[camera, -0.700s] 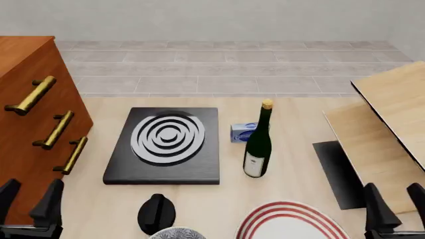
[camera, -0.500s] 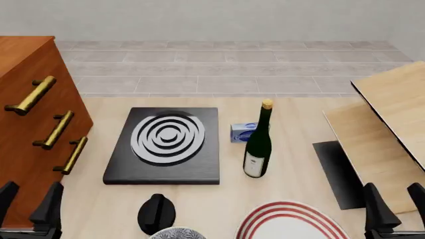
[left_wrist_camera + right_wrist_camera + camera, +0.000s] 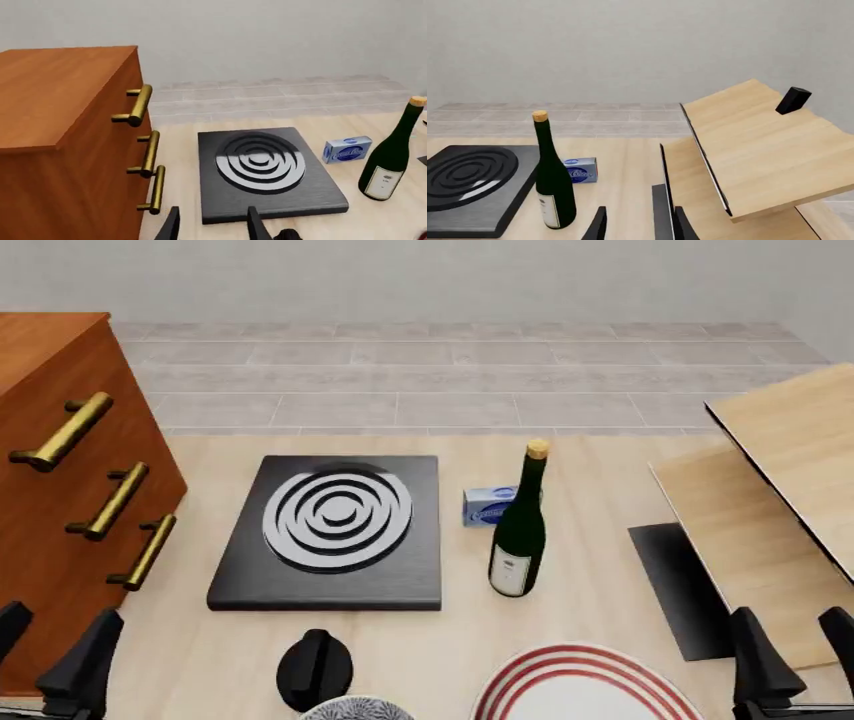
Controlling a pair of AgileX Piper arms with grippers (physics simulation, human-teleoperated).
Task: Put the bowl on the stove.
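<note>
The stove [image 3: 400,575] is a black slab with a silver ring burner [image 3: 336,515], lying left of the table's centre. Only the patterned top of the bowl [image 3: 358,709] shows at the bottom edge of the front view, in front of the stove. My left gripper [image 3: 54,635] stands open at the near left beside the cabinet, holding nothing. In the left wrist view the left gripper [image 3: 212,224] looks over the stove [image 3: 313,195]. At the near right my right gripper [image 3: 790,630] is open and empty. The right wrist view shows the right gripper [image 3: 639,225] and the stove [image 3: 474,200]; neither wrist view shows the bowl.
A black knob-like object [image 3: 315,668] sits between bowl and stove. A white plate with red rings [image 3: 581,687] lies near front. A wine bottle [image 3: 518,530] and blue box [image 3: 489,506] stand right of the stove. Orange drawer cabinet [image 3: 67,470] at left, wooden shelf unit [image 3: 774,500] at right.
My left gripper has drawn back toward the near edge and sits lower in the front view. The right gripper and all the objects have stayed put.
</note>
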